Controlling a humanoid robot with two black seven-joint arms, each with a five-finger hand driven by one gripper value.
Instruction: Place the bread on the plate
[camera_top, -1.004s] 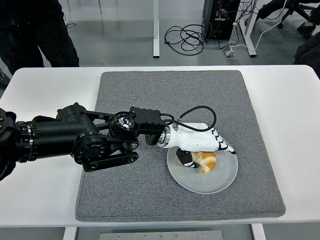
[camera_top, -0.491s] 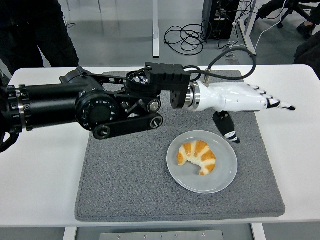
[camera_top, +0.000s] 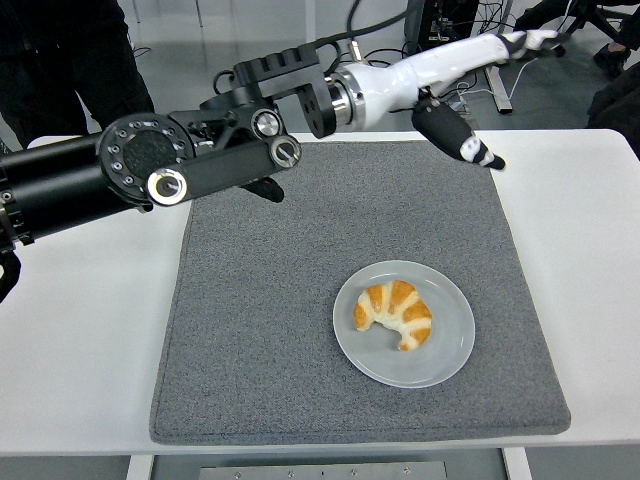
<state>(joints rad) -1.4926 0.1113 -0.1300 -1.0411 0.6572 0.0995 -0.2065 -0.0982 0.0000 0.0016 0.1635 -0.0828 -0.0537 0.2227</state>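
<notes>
Fingers (camera_top: 520, 42) of the left hand (camera_top: 455, 65) spread empty above the ridged, crescent-shaped bread (camera_top: 395, 311) on the smooth round plate (camera_top: 450, 350).

No legible text or labels.

Left arm (camera_top: 150, 175): we see black, matte cylindrical links; round joint housings with ring of small screws and silver centre caps. Ribbed black wrist block (camera_top: 285, 70), then polished metal collar. Black cable loops up from wrist. Left hand (camera_top: 470, 55): glossy white shell, fingers with black joints and black-and-white banded tips; thumb dark with white bands. We note person (camera_top: 70, 55) at top left in black clothing.
</notes>
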